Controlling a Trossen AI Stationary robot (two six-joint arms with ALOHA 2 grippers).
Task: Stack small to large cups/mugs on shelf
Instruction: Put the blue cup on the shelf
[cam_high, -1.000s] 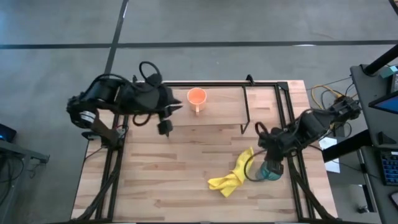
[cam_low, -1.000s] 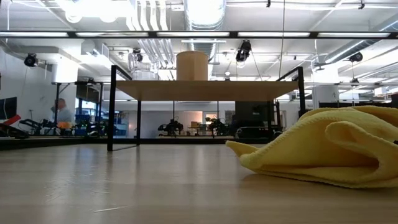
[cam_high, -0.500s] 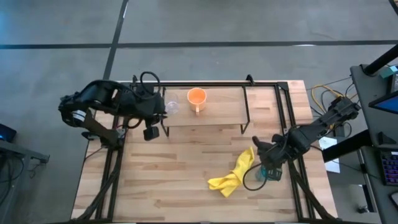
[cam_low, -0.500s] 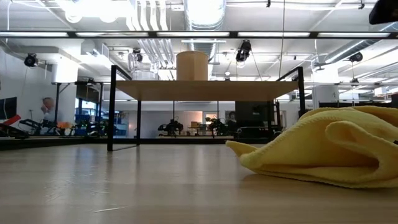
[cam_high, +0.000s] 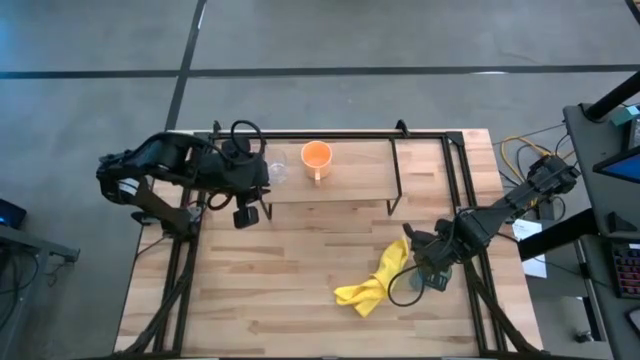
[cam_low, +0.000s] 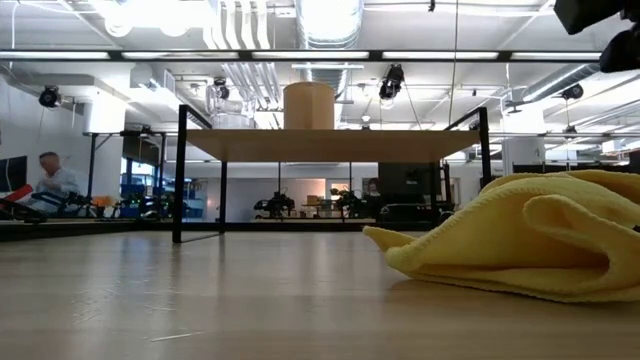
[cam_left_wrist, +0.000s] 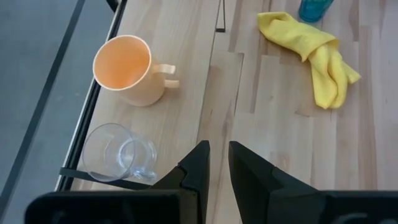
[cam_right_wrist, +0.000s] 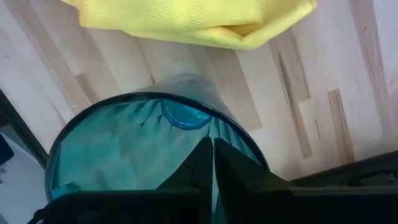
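Observation:
The small clear glass cup (cam_high: 277, 172) and the orange mug (cam_high: 316, 157) stand on their bases on the left half of the shelf (cam_high: 360, 180). Both also show in the left wrist view, the glass cup (cam_left_wrist: 118, 152) and the mug (cam_left_wrist: 124, 68). My left gripper (cam_high: 245, 215) hangs off the shelf's near-left corner, empty, its fingers (cam_left_wrist: 202, 165) a narrow gap apart. The teal tumbler (cam_right_wrist: 124, 143) stands upright on the table at the right, beside the yellow cloth (cam_high: 372, 285). My right gripper (cam_high: 432, 272) is over the tumbler, its fingers together. My right gripper (cam_right_wrist: 213, 149) points down, its shut fingers (cam_right_wrist: 202, 168) in front of the tumbler's open mouth (cam_right_wrist: 155, 99). I cannot tell whether they touch it. The tumbler stands upright on the table.
The yellow cloth (cam_low: 540, 235) lies crumpled on the table just left of the tumbler and hides the tumbler in the low view. The shelf's black rod legs (cam_high: 397, 175) stand between the two arms. A person (cam_low: 50, 180) moves in the room behind.
My left gripper has drawn back from the shelf toward the table's left edge, and the glass cup now shows standing on the shelf. My right arm has stretched out and its gripper has come down over the tumbler, entering the low view at top right.

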